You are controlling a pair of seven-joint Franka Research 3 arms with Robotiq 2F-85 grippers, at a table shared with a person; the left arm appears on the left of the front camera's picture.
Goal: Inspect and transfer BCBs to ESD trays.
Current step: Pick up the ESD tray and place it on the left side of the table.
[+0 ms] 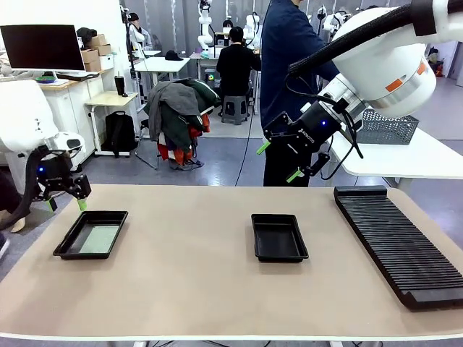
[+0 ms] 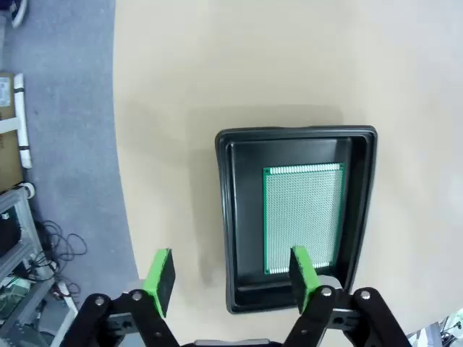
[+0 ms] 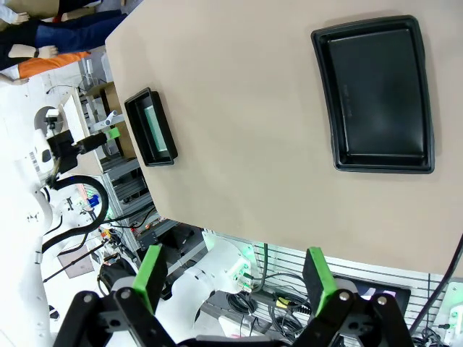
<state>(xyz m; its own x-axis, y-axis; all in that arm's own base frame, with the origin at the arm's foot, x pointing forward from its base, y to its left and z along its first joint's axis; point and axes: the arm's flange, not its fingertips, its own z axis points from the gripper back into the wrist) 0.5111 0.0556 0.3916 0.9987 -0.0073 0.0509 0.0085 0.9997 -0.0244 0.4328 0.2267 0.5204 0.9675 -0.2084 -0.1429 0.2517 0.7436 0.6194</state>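
Left wrist view: left end effector (image 2: 231, 276) spread wide and empty above the ESD tray (image 2: 226, 217) at the counter's (image 2: 289, 72) left edge, BCB (image 2: 302, 217) flat inside. Descending now would likely clip the rim.

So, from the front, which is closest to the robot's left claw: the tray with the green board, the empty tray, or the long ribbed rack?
1. The tray with the green board in it, right by the left gripper at the table's left end.
2. The empty tray, mid-table.
3. The ribbed rack, along the far right side.
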